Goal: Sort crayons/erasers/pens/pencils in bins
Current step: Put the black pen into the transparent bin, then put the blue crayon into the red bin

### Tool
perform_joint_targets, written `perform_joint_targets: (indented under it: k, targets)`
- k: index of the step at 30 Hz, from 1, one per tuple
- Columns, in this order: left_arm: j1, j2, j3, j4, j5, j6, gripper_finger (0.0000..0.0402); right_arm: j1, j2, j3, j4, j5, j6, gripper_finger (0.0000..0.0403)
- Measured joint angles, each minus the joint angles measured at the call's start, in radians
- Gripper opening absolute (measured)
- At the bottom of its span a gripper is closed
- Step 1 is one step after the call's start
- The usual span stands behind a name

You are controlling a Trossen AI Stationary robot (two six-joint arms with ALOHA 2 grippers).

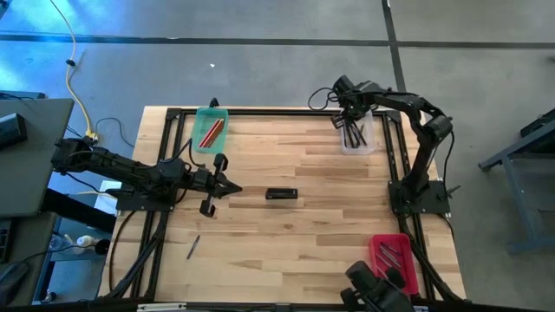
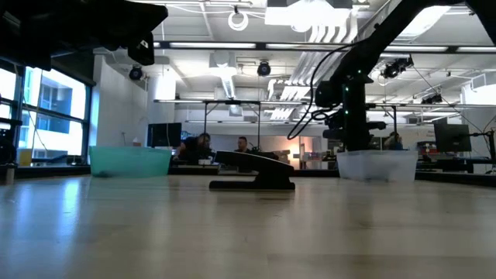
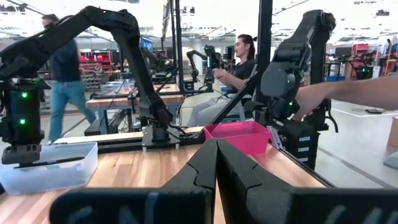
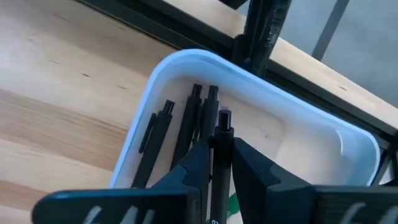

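My right gripper (image 1: 351,119) hangs over the clear bin (image 1: 357,139) at the table's far right and is shut on a dark pen (image 4: 219,149). Several dark pens (image 4: 186,127) lie on the floor of that bin (image 4: 311,143). My left gripper (image 1: 234,186) is shut and empty above the table's left middle; its fingers (image 3: 205,163) meet in the left wrist view. The green bin (image 1: 211,128) at the far left holds red pencils (image 1: 213,132). The red bin (image 1: 395,256) at the near right holds a few dark sticks. My right gripper pinches the dark pen's shaft (image 4: 217,163) between its two fingers. The pen lies along the fingers, and its end (image 4: 224,118) sticks out past the fingertips over the clear bin. The fingers slant down from above. Whether the pen's end touches the bin, I cannot tell.
A black blocky object (image 1: 281,193) lies at the table's middle, to the right of my left gripper; it also shows in the low view (image 2: 252,178). A short dark stick (image 1: 192,247) lies near the front left. A black frame (image 1: 260,111) rims the table. People show beyond the table.
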Motion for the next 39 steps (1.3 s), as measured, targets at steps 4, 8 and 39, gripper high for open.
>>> perform_joint_targets:
  k: [4,8,39]
  targets:
    - [0.0,0.0,0.0,0.0,0.0,0.0,0.0,0.0,0.01,0.0,0.009,0.0,0.0,0.0039]
    - [0.0,0.0,0.0,0.0,0.0,0.0,0.0001,0.0,0.014,0.0,0.011,0.0,0.009,0.0039]
    - [-0.001,0.0,0.002,-0.092,0.022,-0.028,0.0,0.263,-0.477,-0.392,0.727,-0.165,-0.201,0.0012]
